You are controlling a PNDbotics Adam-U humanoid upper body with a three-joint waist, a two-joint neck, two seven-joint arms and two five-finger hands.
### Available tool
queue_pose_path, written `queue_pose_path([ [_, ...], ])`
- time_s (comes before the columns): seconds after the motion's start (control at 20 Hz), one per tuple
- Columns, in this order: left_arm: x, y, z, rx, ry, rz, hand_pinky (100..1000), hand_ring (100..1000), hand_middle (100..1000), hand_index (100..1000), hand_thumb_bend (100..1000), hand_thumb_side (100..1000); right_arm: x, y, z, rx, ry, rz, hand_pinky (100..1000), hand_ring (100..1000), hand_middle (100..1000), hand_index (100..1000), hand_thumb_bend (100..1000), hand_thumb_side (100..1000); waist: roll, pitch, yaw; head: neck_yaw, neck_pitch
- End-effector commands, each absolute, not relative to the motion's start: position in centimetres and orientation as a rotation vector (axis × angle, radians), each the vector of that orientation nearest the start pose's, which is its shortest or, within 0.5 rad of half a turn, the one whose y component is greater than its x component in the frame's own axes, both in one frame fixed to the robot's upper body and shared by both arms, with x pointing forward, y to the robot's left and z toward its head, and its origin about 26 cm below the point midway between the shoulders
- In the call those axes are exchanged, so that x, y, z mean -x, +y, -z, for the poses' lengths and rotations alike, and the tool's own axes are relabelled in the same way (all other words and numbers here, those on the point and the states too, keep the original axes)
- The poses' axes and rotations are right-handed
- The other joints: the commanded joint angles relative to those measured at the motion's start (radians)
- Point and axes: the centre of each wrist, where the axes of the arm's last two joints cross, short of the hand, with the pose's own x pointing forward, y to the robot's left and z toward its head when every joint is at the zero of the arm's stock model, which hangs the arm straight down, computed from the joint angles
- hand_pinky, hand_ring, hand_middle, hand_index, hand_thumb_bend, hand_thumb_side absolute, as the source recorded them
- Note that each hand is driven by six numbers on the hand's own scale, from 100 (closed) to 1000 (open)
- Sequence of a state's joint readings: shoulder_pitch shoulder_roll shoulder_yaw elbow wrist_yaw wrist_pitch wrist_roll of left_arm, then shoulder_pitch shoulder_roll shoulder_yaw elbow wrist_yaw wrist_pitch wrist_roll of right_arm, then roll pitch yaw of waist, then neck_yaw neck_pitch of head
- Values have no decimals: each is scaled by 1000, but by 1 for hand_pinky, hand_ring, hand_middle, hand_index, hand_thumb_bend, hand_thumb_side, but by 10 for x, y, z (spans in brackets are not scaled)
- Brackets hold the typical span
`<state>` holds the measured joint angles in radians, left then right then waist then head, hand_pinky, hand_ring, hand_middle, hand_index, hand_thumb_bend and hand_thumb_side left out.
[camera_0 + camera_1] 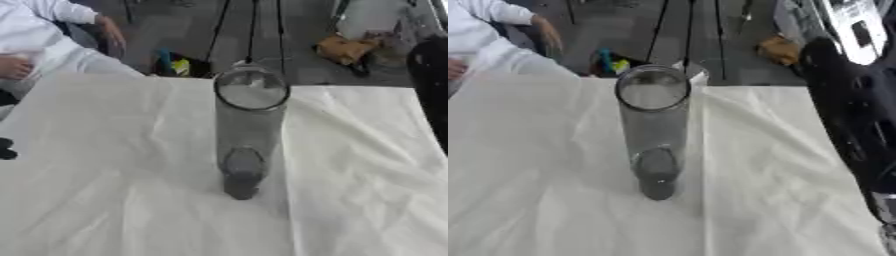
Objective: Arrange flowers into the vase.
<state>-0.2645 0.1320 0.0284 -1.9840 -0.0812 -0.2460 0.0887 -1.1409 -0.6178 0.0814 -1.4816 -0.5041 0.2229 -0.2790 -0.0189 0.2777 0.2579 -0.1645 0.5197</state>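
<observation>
White cloth [105,200] covers the table; 1 clear glass vase [249,130] stands upright at centre, right arm [855,115] well apart, hand state indeterminable.

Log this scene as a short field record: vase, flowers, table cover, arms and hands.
vase: tall clear glass cylinder, upright near the middle of the table, mouth open
vase contents: no flowers inside
flowers: none in view
table cover: white cloth, creased
right arm: black arm coming in along the right edge, over the cloth, apart from the vase; its hand does not show
left hand: only a small dark shape at the left edge; fingers cannot be made out
</observation>
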Motion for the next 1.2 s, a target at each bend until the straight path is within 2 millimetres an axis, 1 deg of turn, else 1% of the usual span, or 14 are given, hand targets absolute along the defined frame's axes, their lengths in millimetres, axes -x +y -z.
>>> queue_pose_path([
  [0.05, -297, 241, -180, -149, -2511, 156, 539, 580, 722, 860, 100, 1000, -374, -245, -435, -33, -2328, -125, 100, 100, 100, 100, 236, 338, -14, -38, -4, 5, 7],
  [0.2, -297, 241, -180, -150, -2509, 156, 538, 579, 722, 860, 100, 1000, -373, -241, -439, -77, -2279, -132, 100, 100, 100, 100, 236, 335, -13, -42, -9, 6, 6],
  [0.45, -297, 241, -180, -148, -2505, 156, 538, 578, 721, 860, 100, 1000, -371, -233, -445, -120, -2253, -133, 100, 100, 100, 100, 230, 336, -12, -50, -12, 4, 8],
  [0.8, -297, 241, -180, -137, -2503, 153, 538, 578, 721, 859, 100, 997, -371, -213, -445, -241, -2183, -143, 100, 100, 100, 100, 201, 327, -7, -59, -14, -2, 14],
  [1.05, -297, 240, -181, -128, -2502, 152, 538, 578, 721, 859, 100, 994, -367, -200, -443, -306, -2154, -155, 100, 100, 100, 100, 201, 324, -6, -64, -13, -3, 15],
  [1.1, -297, 240, -181, -126, -2502, 151, 538, 578, 721, 859, 100, 1000, -367, -198, -443, -315, -2148, -157, 100, 100, 100, 100, 328, 203, -6, -65, -13, -3, 15],
  [1.15, -298, 240, -181, -125, -2503, 150, 538, 578, 721, 859, 100, 993, -366, -196, -442, -327, -2141, -161, 100, 100, 100, 100, 203, 323, -6, -66, -14, -2, 15],
  [1.2, -298, 240, -181, -123, -2503, 149, 538, 578, 721, 859, 100, 992, -365, -193, -441, -338, -2136, -166, 100, 100, 100, 100, 207, 323, -6, -67, -15, 1, 15],
])
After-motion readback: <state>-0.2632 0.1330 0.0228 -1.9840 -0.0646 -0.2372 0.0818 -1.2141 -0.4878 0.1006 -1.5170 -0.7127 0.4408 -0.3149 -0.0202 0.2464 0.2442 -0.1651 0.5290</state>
